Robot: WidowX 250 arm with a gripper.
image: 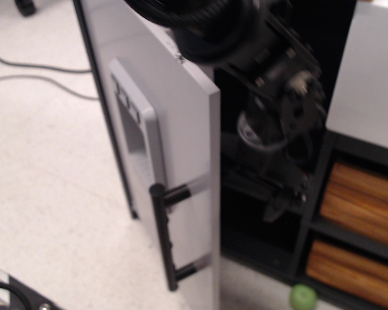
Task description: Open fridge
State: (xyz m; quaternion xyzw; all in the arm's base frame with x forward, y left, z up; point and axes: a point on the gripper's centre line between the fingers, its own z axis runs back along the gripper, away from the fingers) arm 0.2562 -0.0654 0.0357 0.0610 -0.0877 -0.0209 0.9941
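Note:
The fridge stands open. Its light grey door [181, 161] is swung out toward me, showing the moulded dispenser recess [137, 135] and the long black bar handle [163, 236] near its free edge. The black interior [258, 226] shows to the right of the door. My gripper [284, 194] is a blurred black mass in front of that interior, to the right of the door edge, apart from the handle. Its fingers point down and I cannot make out whether they are open or shut. It holds nothing that I can see.
A white-topped cabinet [368, 71] with wooden-slat drawers [362, 200] stands at the right. A green apple [303, 296] lies on the floor at the bottom. Grey cables [32, 71] run over the speckled floor at the left.

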